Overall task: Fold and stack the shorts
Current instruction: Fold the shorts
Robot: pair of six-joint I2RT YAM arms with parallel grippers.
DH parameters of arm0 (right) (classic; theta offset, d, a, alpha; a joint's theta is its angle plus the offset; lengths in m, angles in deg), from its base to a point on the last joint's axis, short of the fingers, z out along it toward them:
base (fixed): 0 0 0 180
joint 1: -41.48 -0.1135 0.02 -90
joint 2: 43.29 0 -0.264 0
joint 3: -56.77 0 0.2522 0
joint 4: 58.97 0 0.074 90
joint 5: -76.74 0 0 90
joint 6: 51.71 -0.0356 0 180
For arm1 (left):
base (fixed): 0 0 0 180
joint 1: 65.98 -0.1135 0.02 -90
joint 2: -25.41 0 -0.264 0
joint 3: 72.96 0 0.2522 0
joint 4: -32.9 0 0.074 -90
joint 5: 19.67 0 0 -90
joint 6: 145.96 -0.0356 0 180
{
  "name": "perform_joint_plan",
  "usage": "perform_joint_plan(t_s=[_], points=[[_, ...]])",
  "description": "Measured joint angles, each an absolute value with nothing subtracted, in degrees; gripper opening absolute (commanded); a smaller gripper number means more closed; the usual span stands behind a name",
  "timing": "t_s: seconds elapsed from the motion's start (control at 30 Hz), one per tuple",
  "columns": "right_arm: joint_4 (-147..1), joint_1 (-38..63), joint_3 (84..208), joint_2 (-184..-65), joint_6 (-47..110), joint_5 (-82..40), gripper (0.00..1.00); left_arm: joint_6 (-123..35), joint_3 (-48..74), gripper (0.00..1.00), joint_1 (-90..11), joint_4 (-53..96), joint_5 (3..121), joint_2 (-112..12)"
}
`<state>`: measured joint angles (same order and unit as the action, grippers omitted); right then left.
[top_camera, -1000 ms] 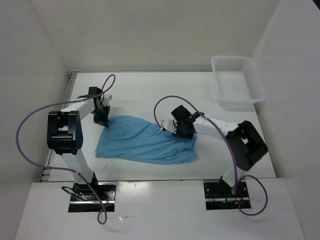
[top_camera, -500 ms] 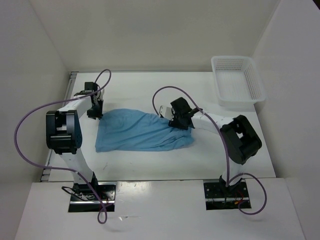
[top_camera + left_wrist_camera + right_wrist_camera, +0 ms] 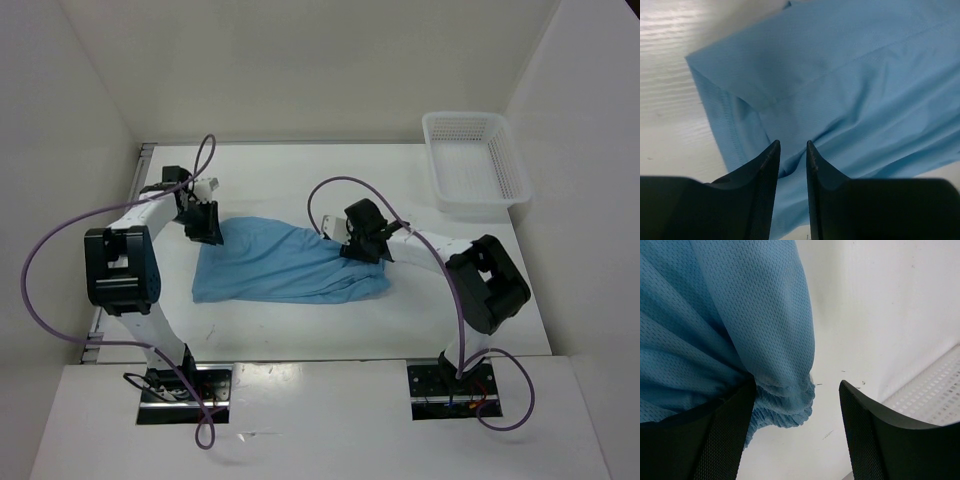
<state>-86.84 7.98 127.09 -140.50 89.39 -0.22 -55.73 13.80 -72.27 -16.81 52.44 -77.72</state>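
Nearest you, the shorts lie spread on the table, a wide blue patch running from 9 o'clock to 3 o'clock across the middle. Move up to their 10 o'clock corner and there is your left gripper, just above the cloth. Its wrist camera shows the fingers parted by a sliver, with creases of blue fabric running into that slit. It is open over the shorts just beside the stitched hem.

Over at the shorts' 2 o'clock end, your right gripper sits at the gathered edge. On its wrist camera the jaws stand wide apart, released. The bunched cloth lies against one finger only, and bare table shows across the rest of the gap.

Farthest out, at the table's 1 o'clock corner, the white mesh basket stands well apart from the shorts.
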Motion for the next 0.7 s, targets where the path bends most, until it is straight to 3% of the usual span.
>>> perform_joint_plan(t_s=[0.7], points=[[-84.3,8.0,123.7,-138.6,93.0,-0.4,0.73,-55.7,8.4,0.36,-72.2,-14.5,53.4,-80.3]])
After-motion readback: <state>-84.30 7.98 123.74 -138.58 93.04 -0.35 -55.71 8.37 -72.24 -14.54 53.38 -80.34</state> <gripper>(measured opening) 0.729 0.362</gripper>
